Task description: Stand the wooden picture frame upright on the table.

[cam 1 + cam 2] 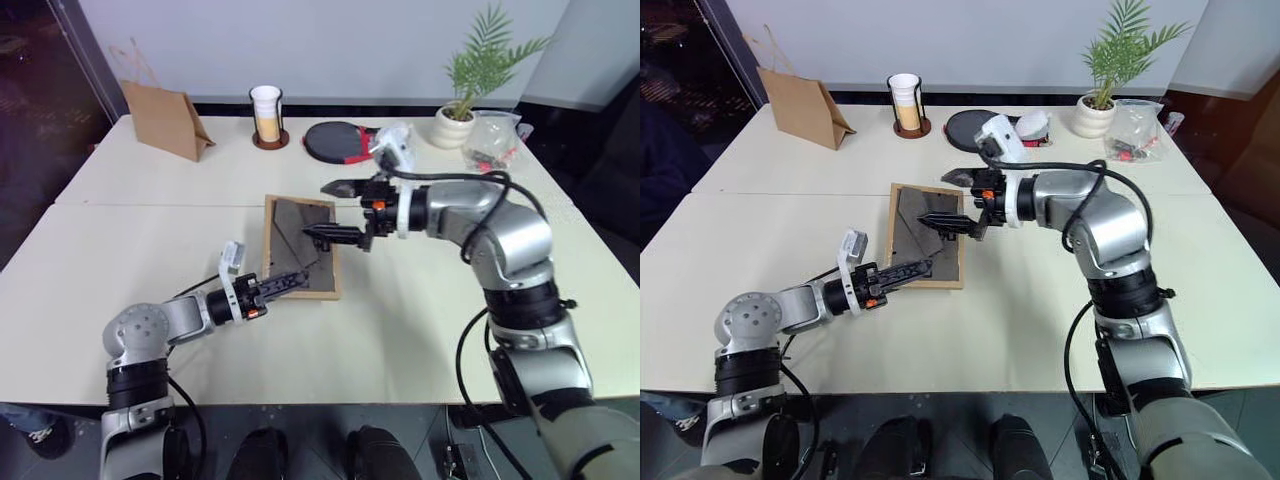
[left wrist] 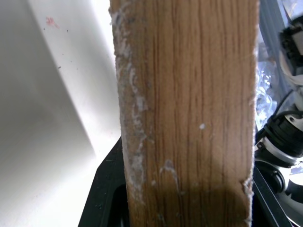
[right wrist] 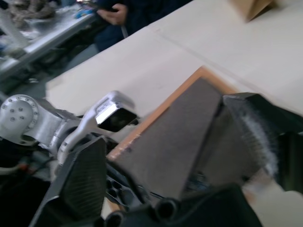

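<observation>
The wooden picture frame (image 1: 290,225) is held up over the table (image 1: 450,320) near the middle, its dark back with the easel stand facing up. My left gripper (image 1: 283,282) is shut on the frame's near edge. The left wrist view has that light wood edge (image 2: 189,118) close up between the fingers. My right gripper (image 1: 338,212) hovers open over the frame's far right part, one finger above the frame's top corner and the other over the stand. In the right wrist view the frame's back (image 3: 175,142) lies between the spread fingers.
A brown paper bag (image 1: 165,120) stands at the far left. Along the back are a cup in a holder (image 1: 267,115), a black round pad (image 1: 335,140), a potted plant (image 1: 460,120) and a clear plastic bag (image 1: 492,140). A person (image 3: 118,14) is beyond the table's edge.
</observation>
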